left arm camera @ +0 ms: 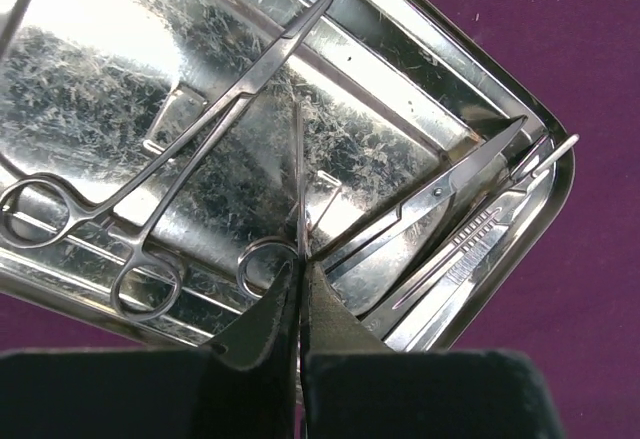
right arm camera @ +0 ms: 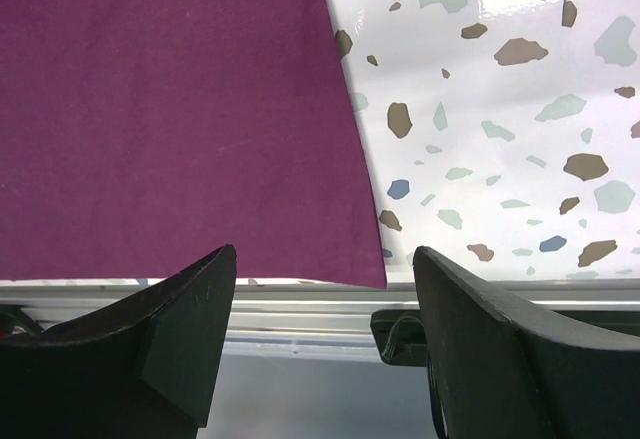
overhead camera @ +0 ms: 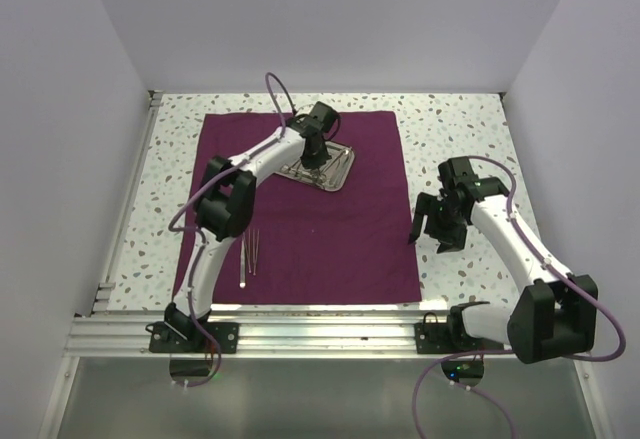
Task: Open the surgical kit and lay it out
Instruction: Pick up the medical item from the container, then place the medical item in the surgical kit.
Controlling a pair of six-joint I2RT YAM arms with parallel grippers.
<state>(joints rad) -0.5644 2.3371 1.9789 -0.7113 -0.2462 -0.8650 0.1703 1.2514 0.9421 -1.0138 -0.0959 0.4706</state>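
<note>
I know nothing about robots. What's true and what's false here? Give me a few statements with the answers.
1. The purple cloth lies spread out on the table. True.
2. The left pincer is closed, down over the steel tray. True.
3. The right pincer is holding something. False: it is open and empty.
4. The tray holds every tool. False: a few slim instruments lie on the cloth.
</note>
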